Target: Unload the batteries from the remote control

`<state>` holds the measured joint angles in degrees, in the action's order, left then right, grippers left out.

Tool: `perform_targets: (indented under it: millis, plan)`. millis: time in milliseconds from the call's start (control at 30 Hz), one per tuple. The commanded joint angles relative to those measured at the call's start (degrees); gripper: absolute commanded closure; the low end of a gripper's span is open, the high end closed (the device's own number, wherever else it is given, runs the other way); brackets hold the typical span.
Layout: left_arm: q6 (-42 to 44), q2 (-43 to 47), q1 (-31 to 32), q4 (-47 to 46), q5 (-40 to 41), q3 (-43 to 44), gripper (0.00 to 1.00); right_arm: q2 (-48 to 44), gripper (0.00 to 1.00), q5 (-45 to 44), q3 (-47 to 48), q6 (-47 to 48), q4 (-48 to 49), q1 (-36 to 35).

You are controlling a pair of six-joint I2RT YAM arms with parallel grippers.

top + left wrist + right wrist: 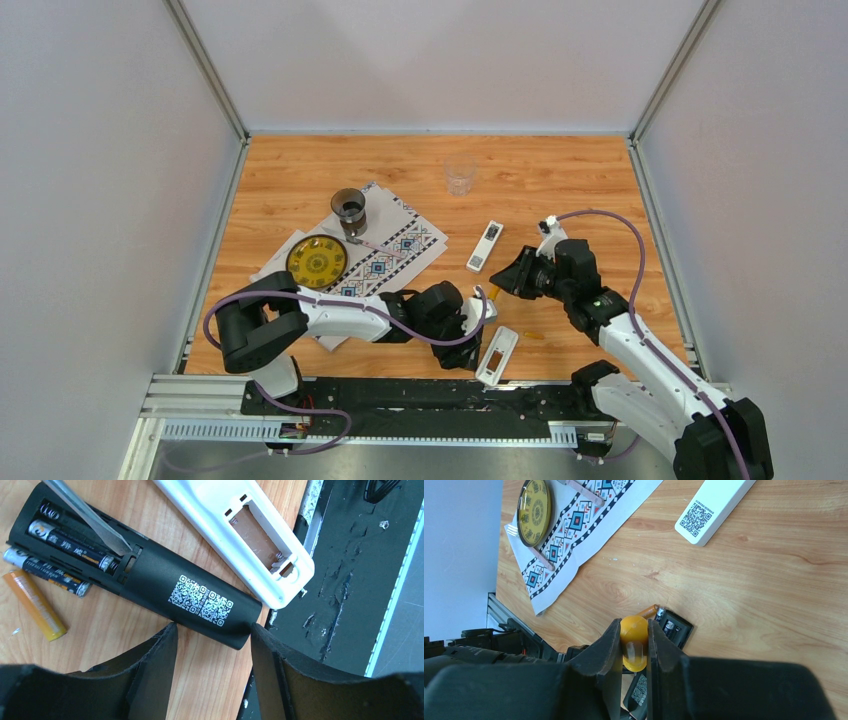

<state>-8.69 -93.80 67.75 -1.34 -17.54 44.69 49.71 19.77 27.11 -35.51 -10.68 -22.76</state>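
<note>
Right gripper (634, 630): I see it clamped on the orange-handled screwdriver (634, 645).
Left gripper (212, 632): jaws apart, either side of the black plastic remote control's (165, 587) end, lower centre.
Batteries: one dark cylindrical cell (65, 542) in its bay, upper left; another dark cell and one orange battery (34, 605) loose beside it.

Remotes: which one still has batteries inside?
The black remote: one dark battery sits in its open bay. The white remote beside it has an empty bay; the far white remote shows no open bay.
</note>
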Motion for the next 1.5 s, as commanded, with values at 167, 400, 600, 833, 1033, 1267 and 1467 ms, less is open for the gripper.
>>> perform_targets:
  millis: [167, 400, 600, 833, 1033, 1267, 1467]
  plan:
    - [-1.77, -1.65, 0.37, -0.85, -4.08, -0.83, 0.37, 1.52, 1.0, -1.66, 0.75, 1.49, 0.22, 0.35]
    - [-2.56, -2.35, -0.16, -3.13, -3.47, -1.09, 0.37, 3.9, 1.0, -2.1, 0.92, 2.28, 0.83, 0.35]
    - [-4.41, 1.77, -2.87, -6.56, -2.94, -4.25, 0.36, 4.16, 1.0, -2.72, 1.36, 2.81, 0.92, 0.35]
    - [-7.74, 8.36, -6.39, -9.81, -1.97, -7.59, 0.38, 4.95, 1.0, -4.47, 2.24, 2.55, 1.98, 0.35]
    - [-12.4, 9.78, -8.86, -13.06, -1.35, -8.21, 0.52, 7.59, 1.0, -6.32, 3.12, 2.11, 3.38, 0.35]
    - [-13.02, 2.94, -9.03, -10.1, -0.03, -2.25, 0.78, 10.31, 1.0, -6.94, 3.74, 1.84, 4.26, 0.44]
    - [-11.0, -3.05, -9.03, -5.88, 0.31, 2.68, 1.0, 9.97, 1.0, -7.55, 3.82, 1.84, 3.91, 0.35]
